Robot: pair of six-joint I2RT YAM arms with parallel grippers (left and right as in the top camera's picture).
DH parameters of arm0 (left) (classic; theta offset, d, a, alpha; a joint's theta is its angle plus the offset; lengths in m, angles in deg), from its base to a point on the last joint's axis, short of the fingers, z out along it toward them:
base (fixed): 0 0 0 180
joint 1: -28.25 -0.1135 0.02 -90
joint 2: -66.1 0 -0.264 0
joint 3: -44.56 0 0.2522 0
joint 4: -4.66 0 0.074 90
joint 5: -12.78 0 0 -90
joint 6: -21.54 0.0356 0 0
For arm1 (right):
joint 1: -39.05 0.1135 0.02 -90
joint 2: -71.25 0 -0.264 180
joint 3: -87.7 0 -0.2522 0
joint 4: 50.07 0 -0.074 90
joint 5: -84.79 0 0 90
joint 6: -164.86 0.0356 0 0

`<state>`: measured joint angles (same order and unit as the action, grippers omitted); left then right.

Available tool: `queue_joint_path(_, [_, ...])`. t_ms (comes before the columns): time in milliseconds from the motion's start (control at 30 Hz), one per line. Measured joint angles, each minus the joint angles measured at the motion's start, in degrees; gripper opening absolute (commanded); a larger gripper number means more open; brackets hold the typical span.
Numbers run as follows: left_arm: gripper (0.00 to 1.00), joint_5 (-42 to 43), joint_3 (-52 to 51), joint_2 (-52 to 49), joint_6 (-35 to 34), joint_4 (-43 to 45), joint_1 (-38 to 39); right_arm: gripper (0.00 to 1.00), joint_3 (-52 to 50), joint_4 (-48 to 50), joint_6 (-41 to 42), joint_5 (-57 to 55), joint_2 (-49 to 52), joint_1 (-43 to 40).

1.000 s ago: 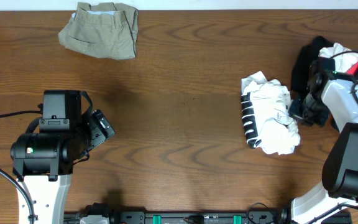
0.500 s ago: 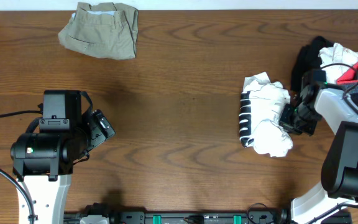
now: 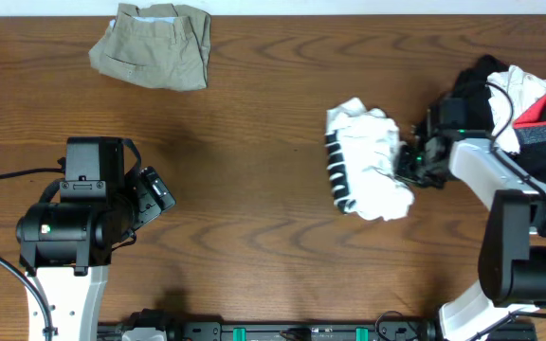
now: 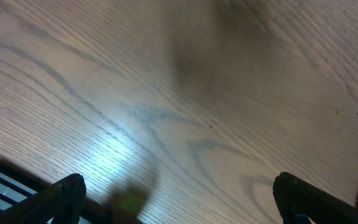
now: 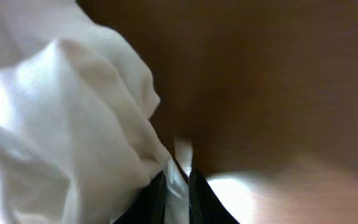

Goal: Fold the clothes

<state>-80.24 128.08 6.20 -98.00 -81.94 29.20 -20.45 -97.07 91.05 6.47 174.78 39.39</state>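
A crumpled white garment with black stripes (image 3: 366, 161) lies on the wooden table right of centre. My right gripper (image 3: 408, 161) is shut on its right edge; the right wrist view shows the white cloth (image 5: 73, 124) pinched between the two dark fingers (image 5: 178, 193). My left gripper (image 3: 156, 194) is at the left of the table, open and empty over bare wood (image 4: 179, 124), with its fingertips far apart at the bottom corners of the left wrist view. Folded khaki shorts (image 3: 154, 44) lie at the far left.
A pile of black, white and red clothes (image 3: 524, 99) sits at the right edge. Bare wooden table (image 3: 263, 218) spreads between the two arms.
My right gripper has closed on the white garment and dragged it left, toward the table's middle. The left arm has not moved.
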Motion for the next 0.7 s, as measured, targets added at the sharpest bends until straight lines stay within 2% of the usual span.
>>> queue_joint_path(200, [0.98,0.0,0.0,0.0,0.0,0.0,0.0,0.13,-0.22,5.73,0.59,5.27,0.26,6.01])
queue_joint_path(300, [0.98,0.0,0.0,0.0,0.0,0.0,0.0,0.03,-0.07,5.22,1.16,6.47,0.26,8.52])
queue_joint_path(533, [0.98,0.02,-0.02,0.0,0.0,-0.02,0.0,0.08,9.09,-11.23,1.92,4.66,0.35,8.81])
queue_joint_path(600, [0.98,0.0,-0.04,0.0,0.0,0.0,0.0,0.14,13.46,-16.37,1.95,3.89,0.17,8.07])
queue_joint_path(700, [0.98,0.02,-0.04,0.0,0.0,-0.02,0.0,0.56,18.64,-22.47,0.76,3.37,-1.68,7.13])
